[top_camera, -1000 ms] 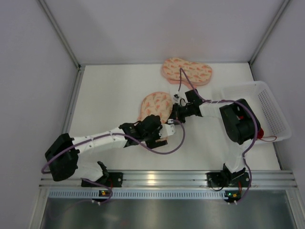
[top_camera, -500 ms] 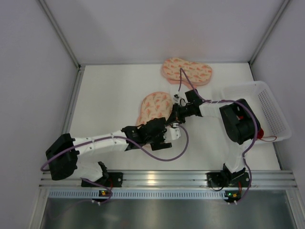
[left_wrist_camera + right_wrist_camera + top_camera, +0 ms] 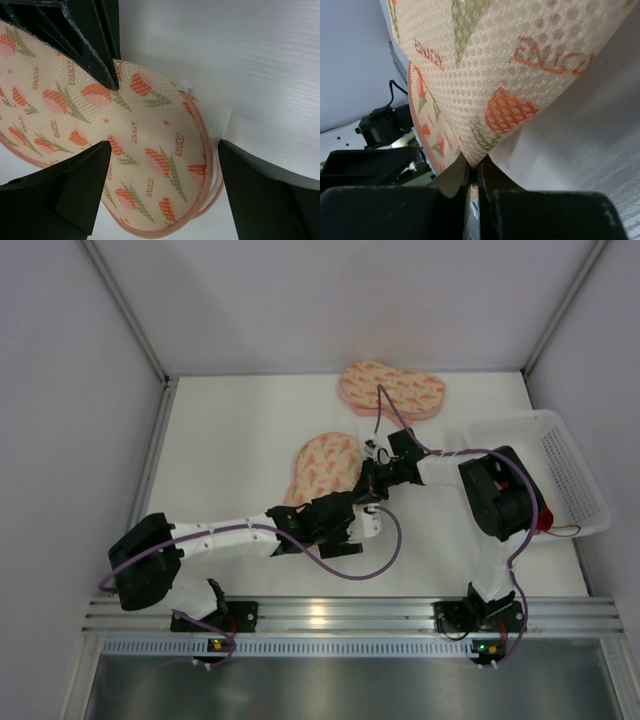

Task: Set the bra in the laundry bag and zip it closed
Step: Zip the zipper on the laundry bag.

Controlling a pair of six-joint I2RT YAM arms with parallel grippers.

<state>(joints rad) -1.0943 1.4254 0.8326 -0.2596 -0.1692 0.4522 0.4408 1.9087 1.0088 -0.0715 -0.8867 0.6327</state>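
Observation:
The laundry bag (image 3: 325, 462), a peach pouch with an orange tulip print, lies at the table's middle. My left gripper (image 3: 345, 510) is open over its near end. In the left wrist view the pouch's rounded end (image 3: 150, 160) lies between the two spread fingers (image 3: 60, 192), which do not touch it, and a white zip pull (image 3: 184, 86) shows at its edge. My right gripper (image 3: 368, 480) is shut on the pouch's right edge. In the right wrist view its fingers (image 3: 455, 175) pinch the mesh fabric (image 3: 520, 60). The bra is in the white basket, partly hidden by my right arm.
An identical twin pouch (image 3: 392, 388) lies at the back of the table. A white mesh basket (image 3: 575, 475) stands at the right edge. Purple cables loop from both arms over the near table. Walls close in on both sides.
My left gripper has moved right along the near end of the pouch. My right gripper has kept its hold and place.

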